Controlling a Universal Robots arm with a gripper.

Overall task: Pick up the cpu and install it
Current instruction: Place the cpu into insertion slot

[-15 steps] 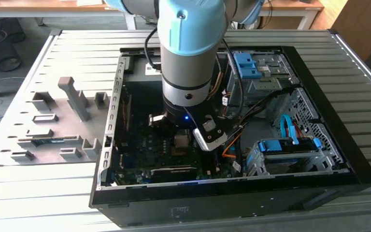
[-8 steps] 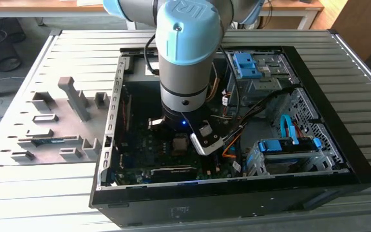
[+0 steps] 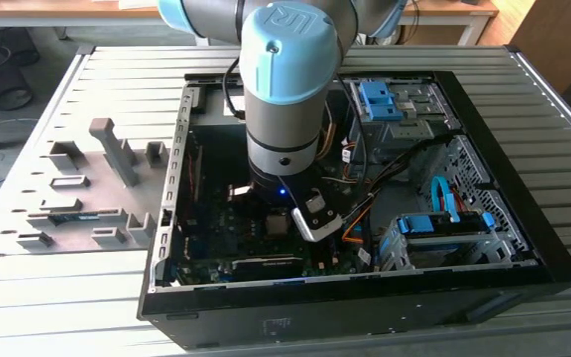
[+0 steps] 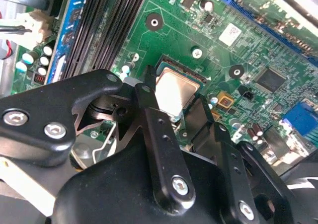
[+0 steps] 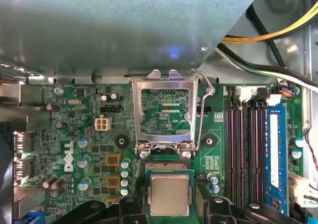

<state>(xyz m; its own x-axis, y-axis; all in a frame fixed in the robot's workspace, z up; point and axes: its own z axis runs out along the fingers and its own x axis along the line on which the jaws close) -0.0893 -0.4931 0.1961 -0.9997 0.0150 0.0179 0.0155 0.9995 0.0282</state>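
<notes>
The cpu (image 5: 170,194): lies flat, centred between the gripper's (image 5: 171,211) jaws; they clamp it.

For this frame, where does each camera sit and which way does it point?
Exterior view: above the table, looking down into the open computer case; the arm shows.
First wrist view: on the arm, facing the motherboard squarely; the gripper shows.
Second wrist view: on the arm, looking obliquely past the gripper's black body.
Both wrist views share the cpu and motherboard.
</notes>
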